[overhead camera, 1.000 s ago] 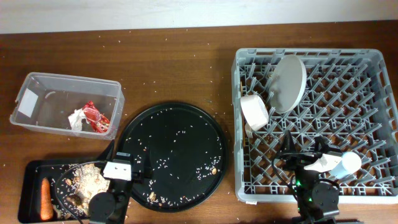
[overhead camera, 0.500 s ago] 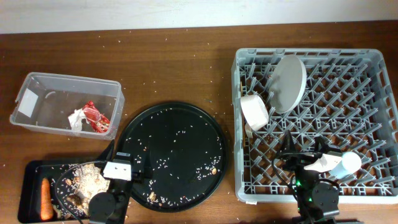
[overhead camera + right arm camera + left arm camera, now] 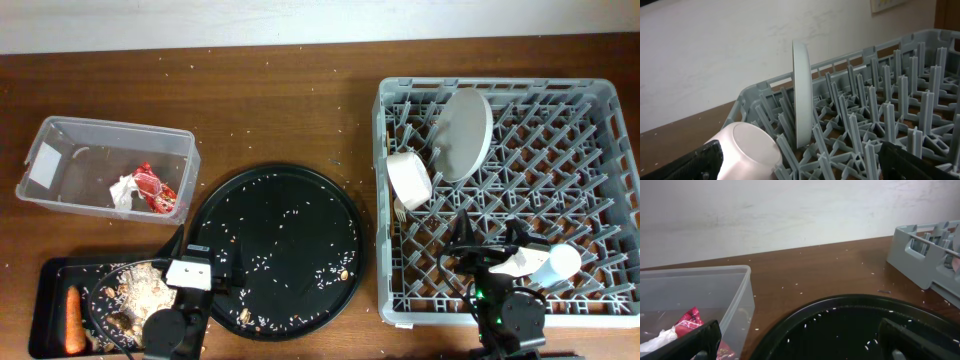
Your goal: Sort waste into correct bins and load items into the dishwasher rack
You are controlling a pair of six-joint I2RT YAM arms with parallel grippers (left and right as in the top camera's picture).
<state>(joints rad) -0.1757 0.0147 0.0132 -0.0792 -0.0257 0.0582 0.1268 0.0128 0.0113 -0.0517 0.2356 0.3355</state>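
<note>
The grey dishwasher rack (image 3: 600, 130) holds an upright pale plate (image 3: 462, 133), a cream cup (image 3: 408, 180) on its side, a white fork (image 3: 400, 211) and a light blue cup. The clear tub (image 3: 60, 145) holds the red-and-silver wrapper (image 3: 152, 188) with white paper. The shallow black tray (image 3: 48, 290) holds the carrot stick (image 3: 72, 320) and brownish scraps (image 3: 135, 290). My left gripper (image 3: 200, 262) is open and empty over the round tray's near edge. My right gripper (image 3: 490, 245) is open and empty over the rack's front, facing the plate (image 3: 801, 90) and cup (image 3: 747, 150). No chopstick shows.
The large round black tray (image 3: 275, 250), sprinkled with white crumbs, lies between the bins and the rack. Crumbs are scattered over the brown table. In the left wrist view the tub (image 3: 715, 287) is at left and the rack corner (image 3: 920, 250) at right.
</note>
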